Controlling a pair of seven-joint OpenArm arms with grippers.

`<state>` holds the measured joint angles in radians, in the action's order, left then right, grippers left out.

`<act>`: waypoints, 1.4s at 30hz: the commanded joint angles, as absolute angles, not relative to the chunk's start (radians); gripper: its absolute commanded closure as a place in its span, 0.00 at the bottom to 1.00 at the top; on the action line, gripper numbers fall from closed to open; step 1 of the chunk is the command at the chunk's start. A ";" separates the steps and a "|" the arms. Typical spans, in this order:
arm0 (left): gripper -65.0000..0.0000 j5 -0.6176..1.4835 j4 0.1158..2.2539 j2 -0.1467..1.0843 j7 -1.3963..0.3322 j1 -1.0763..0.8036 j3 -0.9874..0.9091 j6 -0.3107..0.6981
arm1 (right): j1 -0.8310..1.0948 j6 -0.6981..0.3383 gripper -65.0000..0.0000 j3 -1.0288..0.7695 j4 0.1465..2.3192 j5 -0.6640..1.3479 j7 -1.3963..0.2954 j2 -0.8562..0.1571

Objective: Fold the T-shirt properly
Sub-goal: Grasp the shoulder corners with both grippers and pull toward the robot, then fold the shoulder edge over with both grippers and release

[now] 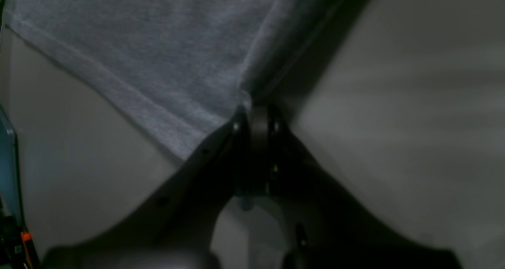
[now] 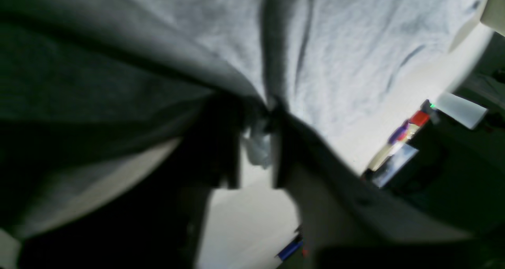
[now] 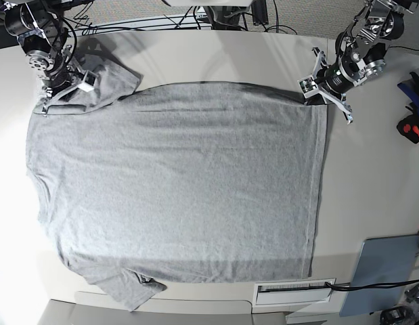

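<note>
The heather-grey T-shirt (image 3: 182, 183) lies spread on the table with its far edge held up and its plain side up, hem to the right and sleeves at the left. My left gripper (image 3: 311, 95) is shut on the far right hem corner; the left wrist view shows the fingertips pinching that corner (image 1: 246, 103). My right gripper (image 3: 52, 100) is closing on the far left sleeve, which is bunched. In the right wrist view the fabric (image 2: 355, 44) gathers into the closing fingertips (image 2: 272, 109). No lettering shows.
A blue-grey pad (image 3: 382, 274) lies at the front right. A white strip (image 3: 294, 290) sits by the front edge. Red and blue tools (image 3: 412, 125) lie at the right edge. Cables (image 3: 128, 24) run along the back.
</note>
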<state>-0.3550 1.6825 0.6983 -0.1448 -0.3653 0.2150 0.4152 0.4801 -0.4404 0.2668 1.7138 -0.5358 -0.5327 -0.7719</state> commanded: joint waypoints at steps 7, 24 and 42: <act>1.00 -0.368 1.666 0.715 -0.227 -0.390 0.220 0.473 | 0.507 -0.497 1.00 0.280 1.727 -0.487 -0.597 -0.789; 1.00 -0.166 1.840 0.820 -0.413 -0.587 0.209 0.469 | 0.873 -0.436 1.00 0.069 1.959 -0.434 -0.661 -0.876; 1.00 -0.044 1.958 0.820 -0.445 -0.797 -0.012 0.542 | 1.042 -0.426 1.00 0.039 2.050 -0.441 -0.697 -0.875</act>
<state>-0.0463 1.9446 0.8066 -0.4511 -0.7929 -0.0025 0.5476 1.0336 -0.4343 0.0467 2.0377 -0.4324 -0.6811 -0.8619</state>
